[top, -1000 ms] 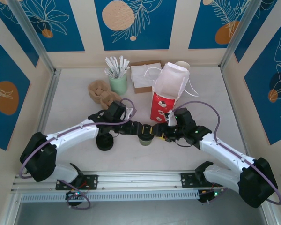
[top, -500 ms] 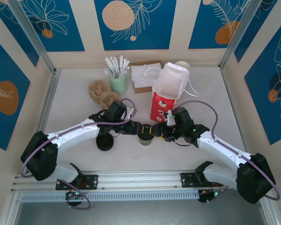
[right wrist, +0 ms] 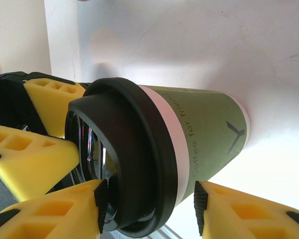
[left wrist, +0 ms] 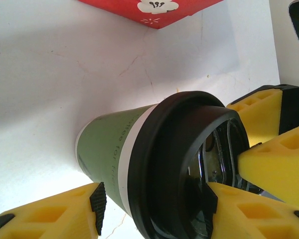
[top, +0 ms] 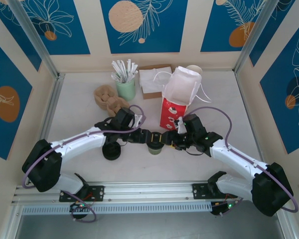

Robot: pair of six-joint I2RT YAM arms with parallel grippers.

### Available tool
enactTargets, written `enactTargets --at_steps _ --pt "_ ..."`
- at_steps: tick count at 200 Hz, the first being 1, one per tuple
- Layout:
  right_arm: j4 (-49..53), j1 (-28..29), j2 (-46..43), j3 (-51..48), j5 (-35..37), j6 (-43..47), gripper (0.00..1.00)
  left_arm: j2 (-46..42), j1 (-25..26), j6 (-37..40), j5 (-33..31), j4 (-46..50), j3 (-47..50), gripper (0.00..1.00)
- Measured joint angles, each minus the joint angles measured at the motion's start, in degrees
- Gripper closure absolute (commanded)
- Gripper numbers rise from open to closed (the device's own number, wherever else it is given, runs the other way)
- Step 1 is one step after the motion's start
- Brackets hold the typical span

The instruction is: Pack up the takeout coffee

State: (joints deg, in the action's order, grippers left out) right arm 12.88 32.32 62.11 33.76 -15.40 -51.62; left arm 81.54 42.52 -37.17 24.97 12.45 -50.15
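The takeout coffee (top: pixel 154 147) stands upright at the centre of the top view, on the desk (top: pixel 74 114). It is just below the red-and-white bag (top: pixel 170 113) and to the right of a low stack of black lids (top: pixel 111 151). The two arms meet at it, one from the left and one from the right.

In the left wrist view the left tool (left wrist: pixel 153 203) is closing on it. One black pad (left wrist: pixel 97 206) is near the green body and the other near the black lid's rim.

In the right wrist view the right tool (right wrist: pixel 150 206) is part open at it too, with one pad by the lid and one clear of the body. The other arm's yellow fingers (right wrist: pixel 52 97) sit at the left of that frame, just beside the lid.
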Motion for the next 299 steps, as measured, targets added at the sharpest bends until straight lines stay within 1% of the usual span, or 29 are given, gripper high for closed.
enactTargets --at_steps 153,197,237,299 --pt "-1.99 0.74 0.44 -1.33 0.46 -0.02 0.50 -1.70 0.00 -2.12 0.46 -7.54 5.57 0.50" --pt "-2.69 0.74 0.92 -1.40 0.46 -0.46 0.53 -1.70 0.00 -3.04 0.81 -10.56 6.97 0.51" --pt "-4.72 0.74 0.35 -2.73 0.46 -1.90 0.54 -1.70 -0.02 -3.41 0.92 -11.61 7.52 0.51" --pt "-4.72 0.74 -0.17 -3.02 0.87 -2.43 0.53 -1.75 -0.02 -3.41 0.96 -11.54 7.48 0.50"
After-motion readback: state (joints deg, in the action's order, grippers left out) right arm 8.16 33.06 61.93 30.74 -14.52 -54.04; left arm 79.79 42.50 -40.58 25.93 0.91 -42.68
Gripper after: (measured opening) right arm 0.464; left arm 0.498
